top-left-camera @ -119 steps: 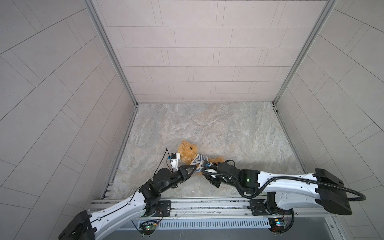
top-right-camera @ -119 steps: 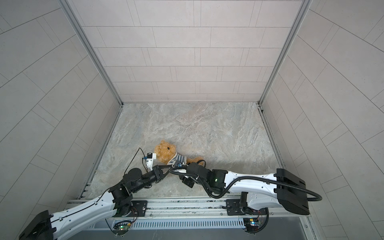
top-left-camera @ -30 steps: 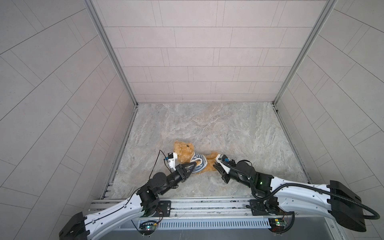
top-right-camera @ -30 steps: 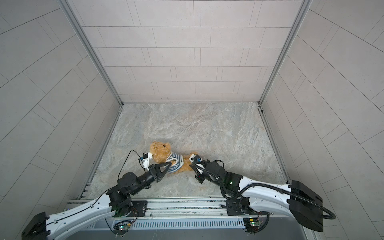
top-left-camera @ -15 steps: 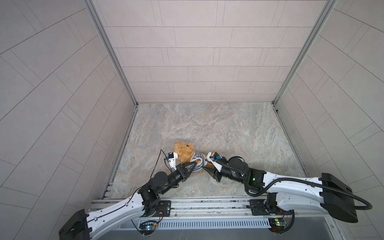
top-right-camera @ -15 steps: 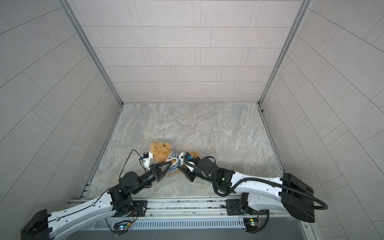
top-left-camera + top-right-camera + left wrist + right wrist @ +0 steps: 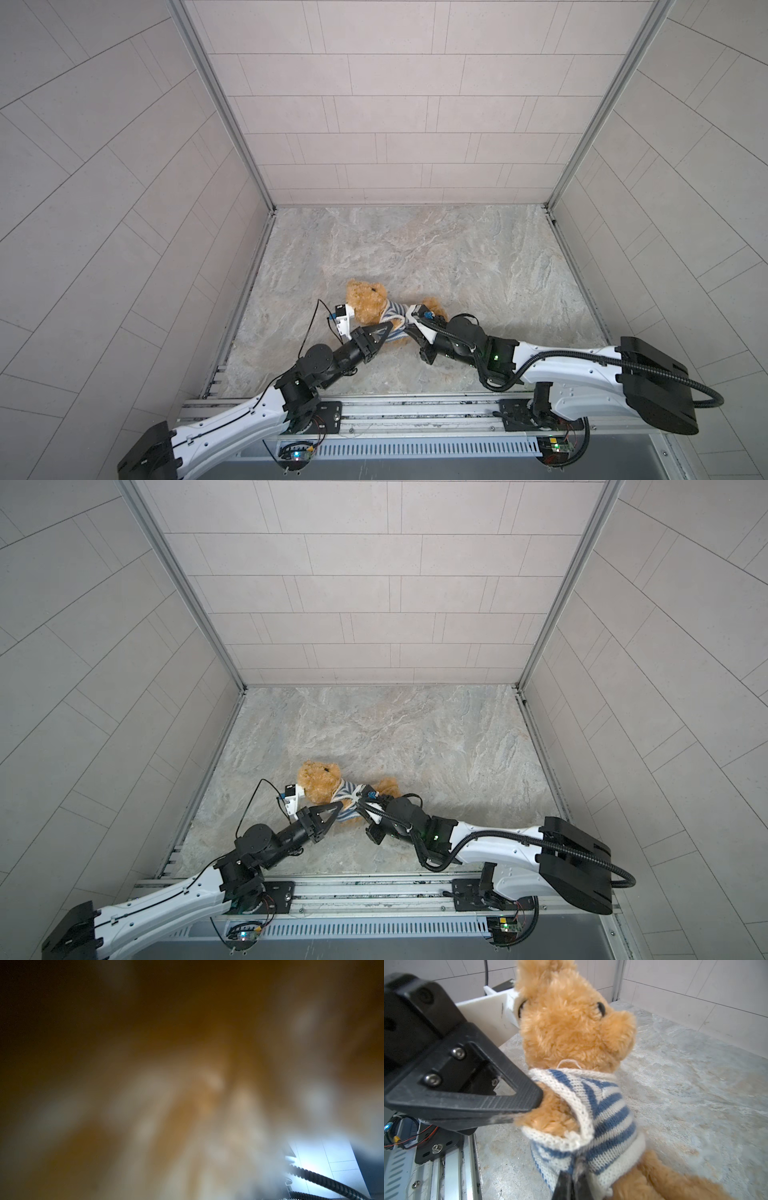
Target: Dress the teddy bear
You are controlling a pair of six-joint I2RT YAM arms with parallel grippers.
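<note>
- Left gripper point(image 7: 529, 1111): clamped shut on a paw of the teddy bear point(image 7: 367, 306), outside a sleeve.
- Right gripper point(image 7: 572, 1182): pinched shut on the striped shirt point(image 7: 604, 1109) at its hem.
- One bear, one shirt, front-middle of the table point(image 7: 478, 257).
- Long axis left-right in both top views: head left, legs right.

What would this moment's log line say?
left gripper shut on bear arm | right gripper shut on shirt hem | shirt on torso
</note>
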